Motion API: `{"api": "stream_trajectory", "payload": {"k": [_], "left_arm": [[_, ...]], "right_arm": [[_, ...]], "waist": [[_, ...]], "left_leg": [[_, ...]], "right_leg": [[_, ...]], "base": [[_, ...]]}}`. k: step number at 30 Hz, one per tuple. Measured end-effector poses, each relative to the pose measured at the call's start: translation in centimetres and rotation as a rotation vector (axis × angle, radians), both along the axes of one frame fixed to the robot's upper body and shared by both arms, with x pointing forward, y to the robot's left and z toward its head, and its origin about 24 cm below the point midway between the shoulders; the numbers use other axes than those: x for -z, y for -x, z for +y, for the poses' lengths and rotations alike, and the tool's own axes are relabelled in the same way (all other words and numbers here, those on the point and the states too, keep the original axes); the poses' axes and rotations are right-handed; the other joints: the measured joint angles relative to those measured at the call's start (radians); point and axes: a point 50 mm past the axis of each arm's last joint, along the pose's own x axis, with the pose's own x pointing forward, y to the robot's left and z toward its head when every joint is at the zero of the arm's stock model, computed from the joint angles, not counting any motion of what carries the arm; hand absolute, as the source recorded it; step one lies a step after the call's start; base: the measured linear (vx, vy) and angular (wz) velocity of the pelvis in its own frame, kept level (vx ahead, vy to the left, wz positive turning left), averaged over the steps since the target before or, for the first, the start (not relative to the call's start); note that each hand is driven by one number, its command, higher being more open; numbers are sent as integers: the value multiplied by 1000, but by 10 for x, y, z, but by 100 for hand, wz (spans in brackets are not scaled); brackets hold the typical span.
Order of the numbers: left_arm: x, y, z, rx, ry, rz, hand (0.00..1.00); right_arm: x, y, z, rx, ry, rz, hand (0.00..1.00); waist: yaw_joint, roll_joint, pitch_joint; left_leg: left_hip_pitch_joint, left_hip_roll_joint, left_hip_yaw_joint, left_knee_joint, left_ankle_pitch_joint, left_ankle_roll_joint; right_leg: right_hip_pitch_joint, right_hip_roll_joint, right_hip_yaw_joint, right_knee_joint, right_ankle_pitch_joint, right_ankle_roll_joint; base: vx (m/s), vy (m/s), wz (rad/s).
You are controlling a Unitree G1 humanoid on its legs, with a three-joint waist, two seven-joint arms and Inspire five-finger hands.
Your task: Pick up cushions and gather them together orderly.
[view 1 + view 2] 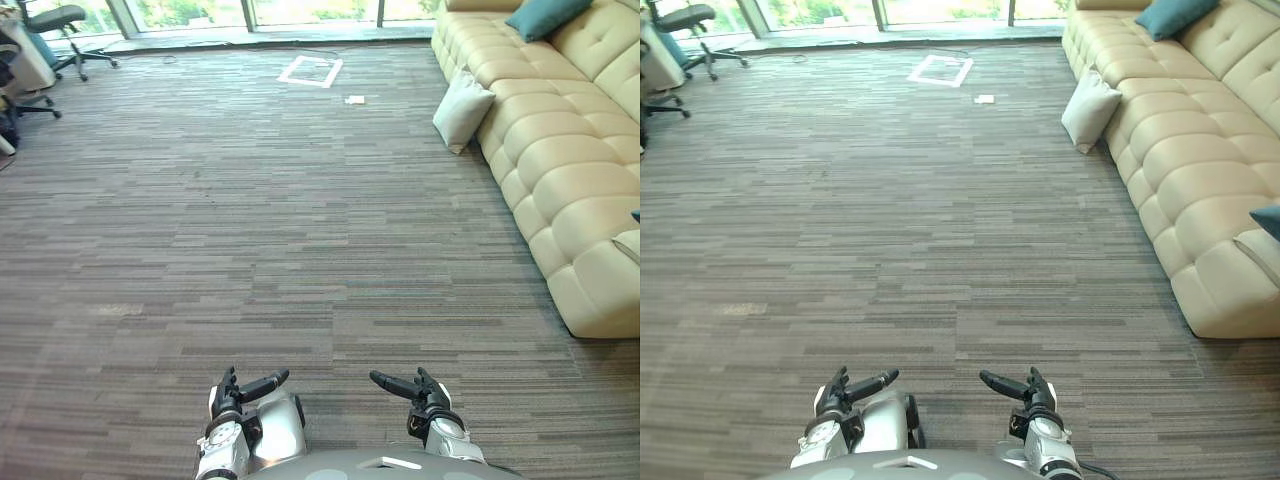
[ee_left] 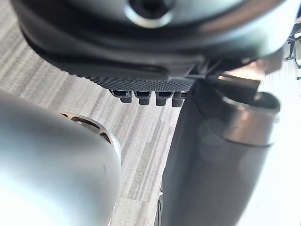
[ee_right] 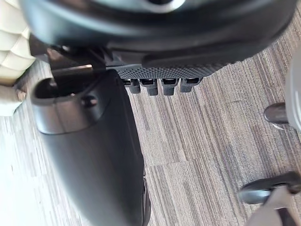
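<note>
White cushion against sofa, well apart from left hand, right hand.

Nearer teal cushion cut by the edge; white floor scrap unidentifiable.

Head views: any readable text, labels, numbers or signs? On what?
None readable.
On the carpet, the white square outline: a plain mark, no lettering.
Near it, the small white scrap: too small to tell whether it bears print.
On the sofa, white cushion and teal cushion: no labels visible.
</note>
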Motion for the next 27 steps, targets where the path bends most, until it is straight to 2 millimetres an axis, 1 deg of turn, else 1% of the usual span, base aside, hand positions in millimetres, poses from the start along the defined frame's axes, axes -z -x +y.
{"api": "stream_trajectory", "payload": {"k": [1, 2, 3, 4, 5, 6, 7, 8, 9, 10, 11, 12, 13, 14, 16, 17, 18, 19, 20, 21, 22, 23, 24, 25, 26, 27], "left_arm": [[-1, 0, 4, 2, -9, -1, 100], [-1, 1, 6, 3, -16, 2, 100], [0, 2, 11, 3, -26, 13, 100], [0, 2, 13, 6, -31, 20, 100], [1, 0, 15, 21, -39, 34, 100], [1, 0, 16, 26, -40, 43, 100], [4, 2, 15, 29, -35, 71, 100], [6, 5, 14, 27, -37, 90, 100], [6, 5, 14, 31, -39, 92, 100], [7, 7, 11, 50, -41, 100, 100], [8, 9, 10, 63, -39, 106, 100], [9, 12, 10, 65, -39, 118, 100], [11, 16, 10, 68, -37, 135, 100], [12, 17, 9, 68, -35, 144, 100], [13, 18, 8, 86, -34, 150, 100], [15, 22, 5, 90, -26, 164, 100], [17, 24, -2, 95, 1, 177, 100], [17, 23, -4, 101, 6, 172, 100], [17, 22, -5, 111, 9, 168, 100], [17, 21, -7, 114, 14, 166, 100], [17, 22, -10, 93, 26, 164, 100], [17, 22, -10, 81, 30, 163, 100], [17, 22, -10, 62, 35, 158, 100], [14, 18, -6, 26, 33, 128, 100], [13, 16, -5, 26, 27, 114, 100], [10, 11, -3, 30, 17, 89, 100]], "right_arm": [[3, 8, 3, 4, -10, 24, 100], [5, 12, 5, 7, -16, 35, 100], [5, 12, 7, 6, -21, 37, 100], [5, 12, 7, 4, -22, 36, 100], [4, 11, 6, 4, -19, 29, 100], [4, 10, 4, 4, -14, 26, 100], [2, 7, 3, 4, -11, 15, 100], [1, 6, 3, -1, -6, 3, 100], [0, 4, 3, -2, -5, -5, 100], [-1, 2, 2, -1, -2, -26, 100], [-4, -2, 1, 1, 6, -56, 100], [-6, -6, 0, 2, 10, -77, 100], [-8, -9, 0, 2, 12, -91, 100], [-9, -11, -1, 3, 15, -103, 100], [-10, -13, -2, 2, 13, -118, 100], [-11, -14, -2, -2, 12, -125, 100], [-11, -15, -3, -11, 20, -117, 100], [-11, -18, -4, -24, 29, -114, 100], [-11, -18, -6, -22, 32, -109, 100], [-11, -19, -8, -19, 37, -104, 100], [-10, -17, -12, -17, 41, -84, 100], [-10, -16, -12, -17, 42, -82, 100], [-9, -16, -13, -17, 43, -78, 100], [-8, -14, -9, -19, 35, -63, 100], [-6, -13, -7, -28, 30, -53, 100], [-5, -11, -3, -47, 25, -37, 100]], "waist": [[11, -17, -29], [13, -36, -39], [13, -59, -48], [14, -69, -49], [11, -79, -44], [7, -80, -42], [3, -82, -37], [-6, -73, -30], [-11, -72, -30], [-16, -63, -32], [-25, -57, -31], [-33, -55, -27], [-41, -53, -27], [-45, -53, -26], [-46, -51, -26], [-55, -39, -29], [-61, -19, -35], [-56, -8, -35], [-56, -2, -34], [-60, 9, -32], [-65, 32, -31], [-63, 36, -30], [-61, 44, -27], [-52, 54, -13], [-46, 50, -9], [-36, 34, -6]], "left_leg": [[-3, -15, 21, 34, 31, 26], [-1, -23, 27, 49, 31, 27], [16, -41, 49, 68, -1, 54], [36, -51, 61, 80, -33, 61], [76, -66, 72, 89, -77, 71], [93, -72, 73, 90, -91, 72], [168, -90, 72, 81, -129, 72], [261, -106, 70, 35, -154, 72], [295, -109, 68, 15, -159, 71], [344, -109, 63, -28, -170, 68], [406, -109, 56, -77, -185, 65], [447, -109, 51, -112, -187, 59], [486, -107, 50, -143, -190, 50], [528, -107, 49, -178, -195, 31], [586, -105, 46, -223, -208, 10], [632, -97, 33, -257, -218, -6], [663, -71, -4, -256, -210, -16], [654, -55, -21, -225, -196, -33], [643, -54, -37, -183, -182, -41], [611, -41, -56, -98, -163, -38], [500, -6, -121, 176, -77, -43], [473, 3, -135, 234, -58, -44], [420, 22, -156, 358, -29, -56], [301, 78, -148, 629, -32, -54], [258, 84, -141, 683, -41, -59], [188, 86, -112, 687, -56, -49]], "right_leg": [[7, -34, 20, 15, -24, 17], [1, -49, 22, 47, -30, 27], [-45, -88, 29, 170, -31, 30], [-107, -113, 42, 321, -17, 52], [-210, -147, 62, 572, 58, 102], [-241, -157, 72, 650, 75, 111], [-310, -183, 67, 843, 83, 123], [-360, -196, 41, 926, 79, 116], [-379, -196, 26, 936, 78, 116], [-430, -194, -16, 927, 71, 105], [-500, -189, -75, 882, 68, 99], [-540, -180, -114, 816, 57, 80], [-571, -169, -145, 731, 52, 71], [-600, -157, -182, 624, 57, 65], [-640, -120, -201, 456, 90, 49], [-642, -79, -179, 386, 192, 3], [-616, -51, -183, 405, 208, -77], [-613, -52, -189, 424, 184, -88], [-607, -53, -190, 437, 164, -89], [-589, -52, -197, 437, 144, -92], [-516, -30, -205, 383, 124, -99], [-499, -24, -205, 367, 122, -98], [-460, -7, -203, 334, 118, -97], [-335, 35, -182, 241, 102, -99], [-288, 40, -173, 208, 97, -97], [-226, 41, -152, 157, 92, -89]], "base": [[598, 259, -63], [613, 263, -46], [493, 227, -33], [577, 312, -29], [551, 310, -17], [516, 277, -1], [503, 226, 10], [500, 196, 14], [474, 137, 14], [530, 92, 14], [528, 64, 16], [439, 19, 16], [375, -33, 15], [630, -98, 12], [576, -114, 17], [674, -186, 47], [806, -249, 50], [690, -234, 39], [414, -175, 21], [665, -262, 28], [631, -244, 21], [704, -247, 12], [518, -133, -21], [492, -103, -31], [443, -58, -45], [402, -34, -31]]}}
